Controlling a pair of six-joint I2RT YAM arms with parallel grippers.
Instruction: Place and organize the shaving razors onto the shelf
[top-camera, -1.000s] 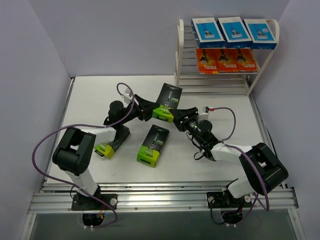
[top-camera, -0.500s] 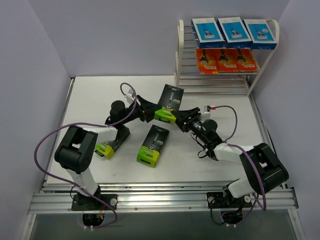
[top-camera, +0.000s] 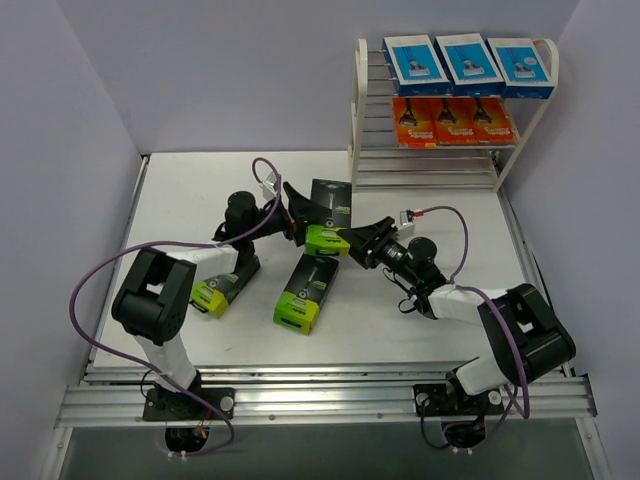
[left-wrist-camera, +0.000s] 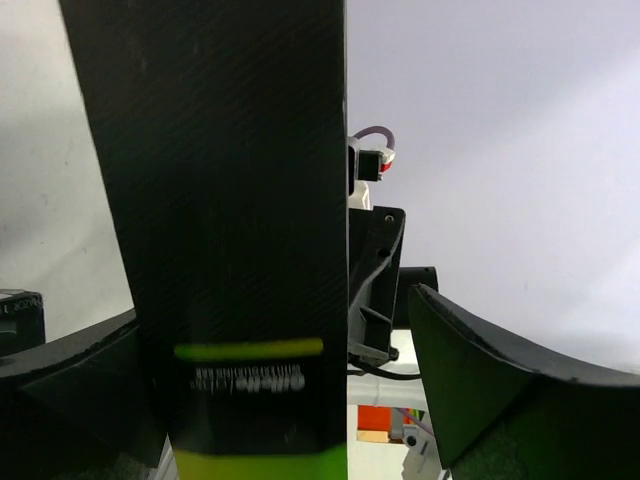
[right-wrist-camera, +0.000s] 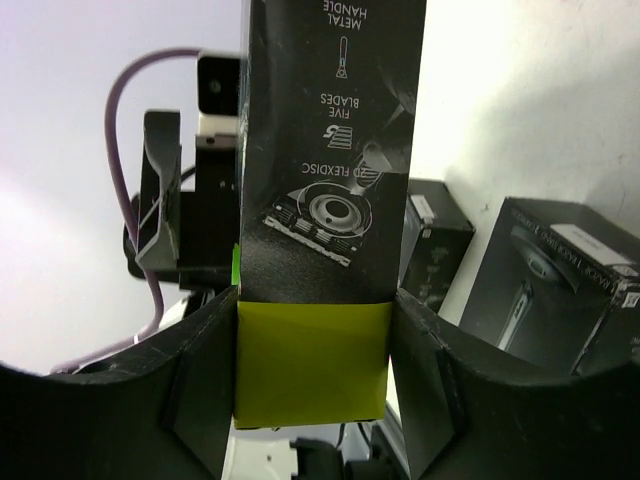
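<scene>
White table (top-camera: 180, 190), plain walls. Black razor pack (top-camera: 333, 200) hung above table centre, lime end pinched by right gripper (top-camera: 345, 243). Left gripper (top-camera: 298, 210) jaws stood wide, no grip. Probably light, stiff, slick carton; best pinched flat across narrow end. Shelf (top-camera: 357, 100) stood far right.

At the centre of your desk (top-camera: 180, 190), the raised pack (top-camera: 328, 205) sits between the left hand (top-camera: 297, 212) and the right hand (top-camera: 352, 240). A second pack (top-camera: 307, 290) lies just before it, a third pack (top-camera: 215, 293) further left. The shelf (top-camera: 430, 165) stands far right: three top-tier packs (top-camera: 468, 62), three lower-tier packs (top-camera: 452, 120) beneath.
</scene>
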